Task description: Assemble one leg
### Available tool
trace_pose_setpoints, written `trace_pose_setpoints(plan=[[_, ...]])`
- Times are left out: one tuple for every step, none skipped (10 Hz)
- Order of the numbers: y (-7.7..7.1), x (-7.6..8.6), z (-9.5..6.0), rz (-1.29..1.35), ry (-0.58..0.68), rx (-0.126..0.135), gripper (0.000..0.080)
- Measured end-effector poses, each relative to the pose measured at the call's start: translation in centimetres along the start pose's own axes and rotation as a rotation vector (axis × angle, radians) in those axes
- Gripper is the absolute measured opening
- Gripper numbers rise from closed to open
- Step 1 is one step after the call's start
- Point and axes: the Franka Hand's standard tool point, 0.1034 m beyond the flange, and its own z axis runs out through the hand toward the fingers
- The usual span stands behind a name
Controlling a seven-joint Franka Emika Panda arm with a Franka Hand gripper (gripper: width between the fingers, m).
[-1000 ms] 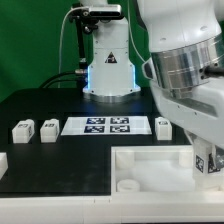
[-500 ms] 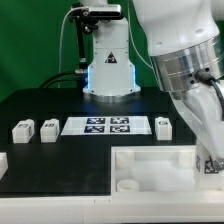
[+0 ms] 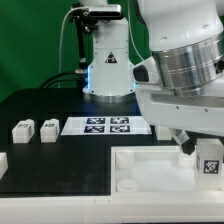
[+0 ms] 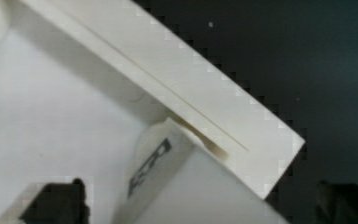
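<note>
My gripper (image 3: 207,152) is open around a leg (image 3: 209,161), a stubby white block with a black-and-white tag facing the camera. The leg stands upright at the right-hand corner of the large white tray-like piece (image 3: 140,158). In the wrist view the leg (image 4: 179,172) stands between my two dark fingertips (image 4: 55,202), right beside the tray's raised rim (image 4: 149,62); my gripper (image 4: 197,206) sits around it. Two more legs (image 3: 22,129) (image 3: 48,129) lie on the black table at the exterior view's left.
The marker board (image 3: 108,126) lies flat on the table behind the tray. A white part (image 3: 3,162) shows at the left edge. The arm's base (image 3: 108,60) stands at the back, and the arm's bulk hides the table at the right.
The wrist has turned over the tray's right corner. The leg stayed in the same spot. The leg behind the arm is now partly hidden.
</note>
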Motion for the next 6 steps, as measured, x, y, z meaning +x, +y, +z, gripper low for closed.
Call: trace_pose_setpoints(plan=[[0.1, 0.1, 0.0, -0.138, 0.009, -0.014, 0.0647], [0.2, 0.4, 0.0, -0.328, 0.035, -0.044, 0.0649], [0.1, 0.7, -0.2, -0.486, 0.062, -0.069, 0.0649], [0.1, 1.3, -0.2, -0.667, 0.093, -0.074, 0.0649], [0.4, 1.6, -0.1, -0.685, 0.104, -0.070, 0.0649], [0.3, 1.4, -0.1, -0.639, 0.102, -0.068, 0.0636]])
